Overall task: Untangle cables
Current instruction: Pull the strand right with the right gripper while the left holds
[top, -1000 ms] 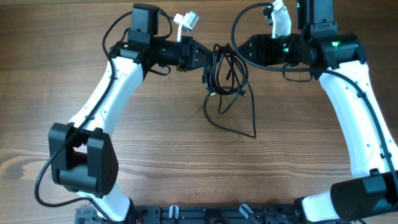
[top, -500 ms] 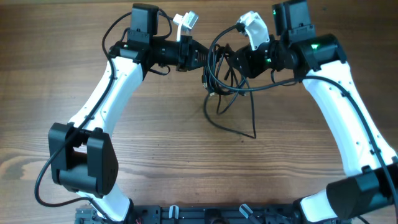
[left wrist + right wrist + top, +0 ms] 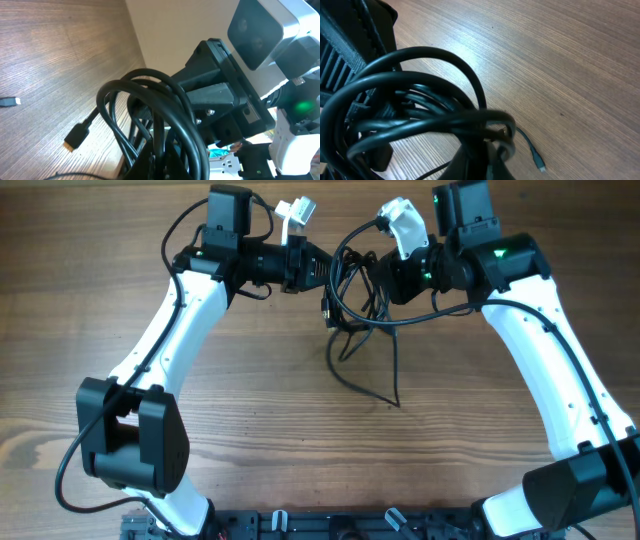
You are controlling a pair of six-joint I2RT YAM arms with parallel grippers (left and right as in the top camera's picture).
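Cables (image 3: 352,292) hang as a tangled bunch of black loops between the two grippers, over the far part of the bench (image 3: 250,420). One loose strand (image 3: 360,386) trails from the bunch across the wood toward the arm bases.

In the left wrist view we see the loops (image 3: 150,100) standing clear of the bench, their strands drawn together at the bottom edge, where the left gripper (image 3: 322,272) is clamped on them. A black plug (image 3: 76,137) dangles beside them.

The right gripper (image 3: 378,280) is pushed into the bunch from the other side. Coils (image 3: 420,120) fill its own camera and cover the fingers, but it is almost closed. A small plug (image 3: 538,164) lies on the wood beyond.

From overhead, the right arm's thicker wire (image 3: 425,315) curves around the bunch and crosses it.
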